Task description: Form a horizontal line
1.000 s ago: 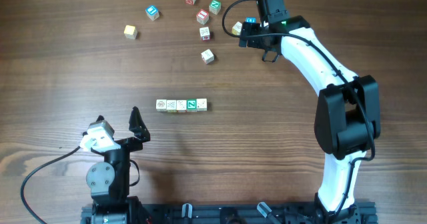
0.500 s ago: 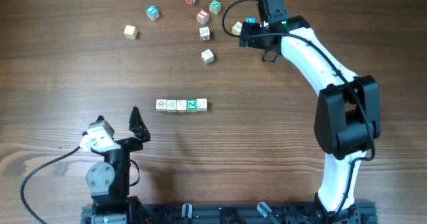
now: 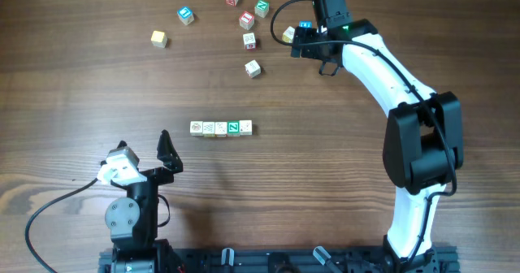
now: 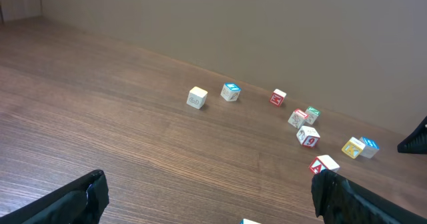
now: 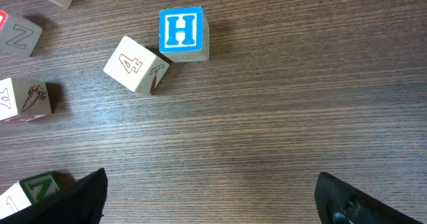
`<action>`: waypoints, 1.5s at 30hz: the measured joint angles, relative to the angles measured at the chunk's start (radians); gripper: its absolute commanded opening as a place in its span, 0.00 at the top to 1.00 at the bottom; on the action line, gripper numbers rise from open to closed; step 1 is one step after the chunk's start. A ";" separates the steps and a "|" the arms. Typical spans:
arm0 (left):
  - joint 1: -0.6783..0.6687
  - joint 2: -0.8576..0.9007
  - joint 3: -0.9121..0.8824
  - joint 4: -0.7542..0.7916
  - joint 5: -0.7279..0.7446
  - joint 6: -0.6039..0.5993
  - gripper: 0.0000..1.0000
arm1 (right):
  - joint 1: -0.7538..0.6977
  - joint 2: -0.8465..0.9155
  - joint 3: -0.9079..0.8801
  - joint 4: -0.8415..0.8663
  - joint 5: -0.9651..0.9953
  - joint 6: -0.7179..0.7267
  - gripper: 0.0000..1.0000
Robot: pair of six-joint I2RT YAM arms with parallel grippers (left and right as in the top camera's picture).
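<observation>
The horizontal line [image 3: 221,127] is a row of five small cubes lying left to right at mid-table, touching edge to edge; four are cream-white and the fourth from the left is green-faced [image 3: 233,127]. My left gripper [image 3: 144,148] is open and empty, down and to the left of the row. In the left wrist view its fingers [image 4: 213,204] frame bare wood. My right gripper [image 3: 313,52] is open and empty at the back of the table, a bit right of centre. In the right wrist view [image 5: 210,197] there is bare wood between its fingers.
Several loose cubes lie scattered at the back. They include a blue H cube [image 5: 180,32] [image 3: 305,25] and a cream "4" cube [image 5: 135,64] [image 3: 288,34] just ahead of the right gripper, a red A cube [image 4: 325,164], a cream cube [image 3: 158,38] and a blue cube [image 3: 186,15].
</observation>
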 measured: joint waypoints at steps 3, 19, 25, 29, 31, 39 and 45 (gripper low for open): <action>0.000 0.000 0.000 0.000 0.000 0.000 0.00 | 0.000 -0.002 0.000 0.000 0.000 0.000 0.00; 0.000 -0.001 0.000 0.000 0.000 0.000 0.00 | 0.003 -0.425 -0.079 0.003 0.000 0.000 0.00; 0.000 -0.002 0.000 0.000 0.000 0.000 0.00 | 0.003 -0.698 -0.351 -0.016 0.004 0.000 0.00; 0.000 -0.002 0.000 0.000 0.000 0.000 0.00 | 0.003 -0.831 -0.427 -0.021 0.004 0.000 0.00; 0.000 -0.002 0.000 0.000 0.000 0.000 0.00 | 0.003 -0.894 -0.441 -0.027 0.004 0.000 0.00; 0.000 -0.002 0.000 0.000 0.000 0.000 0.00 | 0.003 -0.989 -0.524 -0.027 0.003 0.000 0.00; 0.000 -0.002 0.000 0.000 0.000 0.000 0.00 | 0.003 -0.978 -0.605 -0.033 0.004 0.000 0.01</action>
